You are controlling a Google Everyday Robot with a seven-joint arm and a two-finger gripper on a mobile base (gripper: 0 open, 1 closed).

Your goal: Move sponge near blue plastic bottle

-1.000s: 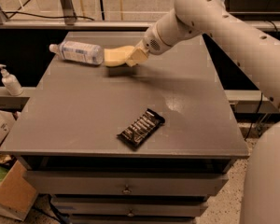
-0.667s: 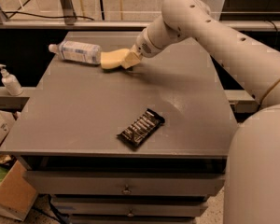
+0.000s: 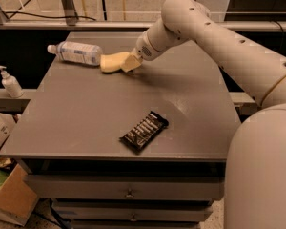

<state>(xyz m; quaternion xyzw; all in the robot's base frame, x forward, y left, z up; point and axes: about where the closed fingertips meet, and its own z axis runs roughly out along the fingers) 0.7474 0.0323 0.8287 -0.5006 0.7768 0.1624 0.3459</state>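
The pale yellow sponge (image 3: 112,62) is at the back left of the grey table (image 3: 86,113), its left end right beside the clear plastic bottle (image 3: 75,53), which lies on its side with its white cap to the left. My gripper (image 3: 131,62) reaches in from the right and is opening at the sponge's right end, low over the table top.
A dark striped snack bar wrapper (image 3: 144,131) lies near the table's front edge. A small white pump dispenser (image 3: 9,82) stands on a ledge left of the table. A cardboard box (image 3: 12,199) sits on the floor at the lower left. Drawers run below the table top.
My gripper has carried the sponge a little leftwards, against the bottle. The bottle has shifted slightly leftwards, and the wrapper has not moved.
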